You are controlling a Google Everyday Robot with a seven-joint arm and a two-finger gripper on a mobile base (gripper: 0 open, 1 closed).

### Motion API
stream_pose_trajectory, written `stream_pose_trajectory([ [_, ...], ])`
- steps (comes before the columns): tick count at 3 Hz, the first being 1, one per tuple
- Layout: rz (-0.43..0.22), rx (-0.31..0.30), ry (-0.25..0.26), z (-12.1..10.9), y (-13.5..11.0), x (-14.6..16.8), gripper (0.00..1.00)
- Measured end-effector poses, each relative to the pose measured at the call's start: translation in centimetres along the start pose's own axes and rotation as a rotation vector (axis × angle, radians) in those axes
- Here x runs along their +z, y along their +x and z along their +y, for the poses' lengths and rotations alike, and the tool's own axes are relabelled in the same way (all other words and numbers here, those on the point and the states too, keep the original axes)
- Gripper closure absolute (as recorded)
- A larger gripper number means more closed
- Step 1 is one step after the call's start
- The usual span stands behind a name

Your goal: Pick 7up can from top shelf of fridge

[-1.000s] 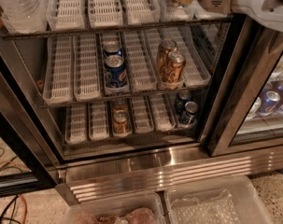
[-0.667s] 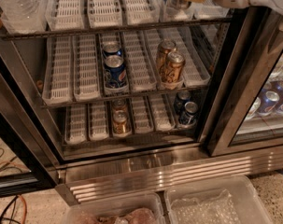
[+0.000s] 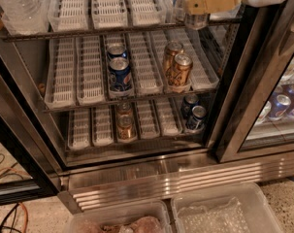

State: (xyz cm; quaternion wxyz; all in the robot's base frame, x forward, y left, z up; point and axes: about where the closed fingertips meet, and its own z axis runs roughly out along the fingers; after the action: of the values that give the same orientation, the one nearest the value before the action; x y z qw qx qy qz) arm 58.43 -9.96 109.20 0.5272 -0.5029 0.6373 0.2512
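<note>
Here our gripper (image 3: 199,6) hangs at the top shelf (image 3: 88,33), upright 7up can (image 3: 196,22) just beneath; we cannot tell its grip.

The speckled floor (image 3: 285,195) carries the fridge (image 3: 151,176). Nearer sit a left bin (image 3: 117,220) and a right bin (image 3: 224,212), with cables (image 3: 13,212) at left. The gripper (image 3: 197,8) is far right, at the top shelf (image 3: 107,30).

Tool (image 3: 194,5) moved L, at 7up can (image 3: 196,21)

Warm light on top-right end effector (image 3: 199,4)
</note>
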Motion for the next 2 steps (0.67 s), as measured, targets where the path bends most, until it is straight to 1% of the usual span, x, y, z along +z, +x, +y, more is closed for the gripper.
stream_pose_trajectory([
  [1, 0.028, -0.004, -0.095, 1.9, 0.7, 0.3, 1.00],
  [2, -0.019, 0.015, -0.143, 3.7, 0.7, 2.3, 1.00],
])
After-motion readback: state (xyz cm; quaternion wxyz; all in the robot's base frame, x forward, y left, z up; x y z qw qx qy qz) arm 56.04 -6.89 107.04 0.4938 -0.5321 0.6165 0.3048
